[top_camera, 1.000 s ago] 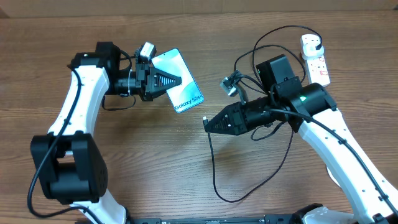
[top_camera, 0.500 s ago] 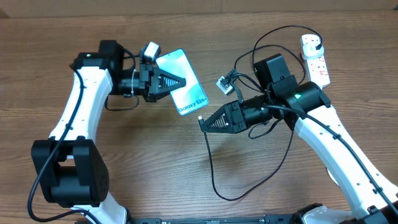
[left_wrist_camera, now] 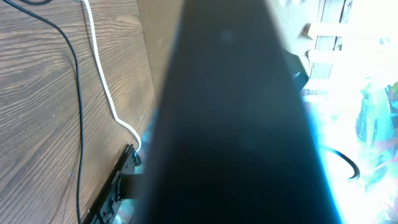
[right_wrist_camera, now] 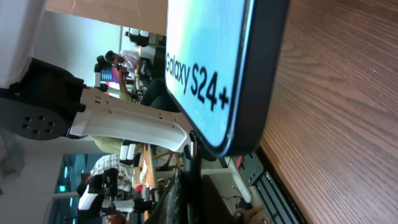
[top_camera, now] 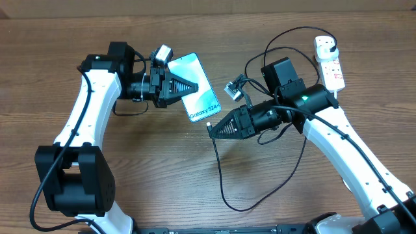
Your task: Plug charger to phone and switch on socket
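Observation:
My left gripper (top_camera: 190, 86) is shut on the phone (top_camera: 197, 91), holding its cyan "Galaxy S24+" screen tilted above the table. In the left wrist view the phone's dark body (left_wrist_camera: 230, 124) fills the middle of the frame and hides the fingers. My right gripper (top_camera: 212, 129) is shut on the charger's connector tip (right_wrist_camera: 194, 155), which points at the phone's (right_wrist_camera: 205, 56) bottom edge. I cannot tell whether the tip is in the port. The charger cable (top_camera: 222, 185) loops over the table. The white socket (top_camera: 329, 65) lies at the back right with a black plug (top_camera: 332, 45) in it.
The socket's thick white cord (left_wrist_camera: 102, 74) and a stretch of black cable (left_wrist_camera: 76, 93) run over the wood in the left wrist view. Cable loops (top_camera: 286, 39) lie between my right arm and the socket. The table's front edge (right_wrist_camera: 273, 186) shows in the right wrist view.
My left arm has carried the phone rightward toward the middle. My right gripper has barely moved, keeping the connector near the phone's bottom edge.

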Available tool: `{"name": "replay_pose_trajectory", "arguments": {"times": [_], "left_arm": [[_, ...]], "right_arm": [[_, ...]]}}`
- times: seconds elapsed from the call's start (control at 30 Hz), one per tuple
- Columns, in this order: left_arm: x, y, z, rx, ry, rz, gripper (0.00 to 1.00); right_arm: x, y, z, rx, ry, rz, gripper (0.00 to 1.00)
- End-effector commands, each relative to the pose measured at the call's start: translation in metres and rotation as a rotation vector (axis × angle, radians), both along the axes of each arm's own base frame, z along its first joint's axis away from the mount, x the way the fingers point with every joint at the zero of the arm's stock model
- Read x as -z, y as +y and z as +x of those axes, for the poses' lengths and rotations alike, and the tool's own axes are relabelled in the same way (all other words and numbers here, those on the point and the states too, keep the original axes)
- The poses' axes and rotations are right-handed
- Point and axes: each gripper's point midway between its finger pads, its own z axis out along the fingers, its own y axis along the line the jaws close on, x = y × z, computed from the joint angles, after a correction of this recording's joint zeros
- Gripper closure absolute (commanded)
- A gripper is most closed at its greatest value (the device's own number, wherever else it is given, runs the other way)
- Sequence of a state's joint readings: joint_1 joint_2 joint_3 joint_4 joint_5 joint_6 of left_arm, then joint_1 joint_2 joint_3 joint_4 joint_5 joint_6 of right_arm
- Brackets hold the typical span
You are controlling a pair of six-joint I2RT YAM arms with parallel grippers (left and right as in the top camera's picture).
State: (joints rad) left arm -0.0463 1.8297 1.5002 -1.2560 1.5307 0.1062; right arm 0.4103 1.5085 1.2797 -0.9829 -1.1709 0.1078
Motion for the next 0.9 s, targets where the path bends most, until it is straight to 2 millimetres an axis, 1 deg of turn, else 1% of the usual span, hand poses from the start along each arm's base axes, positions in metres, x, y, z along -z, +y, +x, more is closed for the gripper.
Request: {"name": "replay_pose_trajectory", "arguments": {"times": [0.0,0.1,0.2,0.87], "left_arm": [[-0.0271,0.0002,-0.0024,0.000,-0.062,-0.055,0.96],[-0.0270,0.0002,-0.0024,0.000,-0.062,-0.055,0.96],[-0.0270,0.0001,-0.0025,0.001,-0.062,-0.055,0.96],[-0.0271,0.0000,-0.0031,0.001,-0.047,-0.055,0.96]], "right_arm": [[-0.0032,0.0015,-0.0011,-0.021,-0.022,0.036,0.96],[-0.0086,0.0029,-0.0023,-0.034,-0.022,0.068,0.96],[-0.0089,0.0032,-0.0014,-0.031,-0.023,0.068,0.96],[-0.0057,0.0030,0.0010,-0.023,-0.033,0.053,0.96]]}}
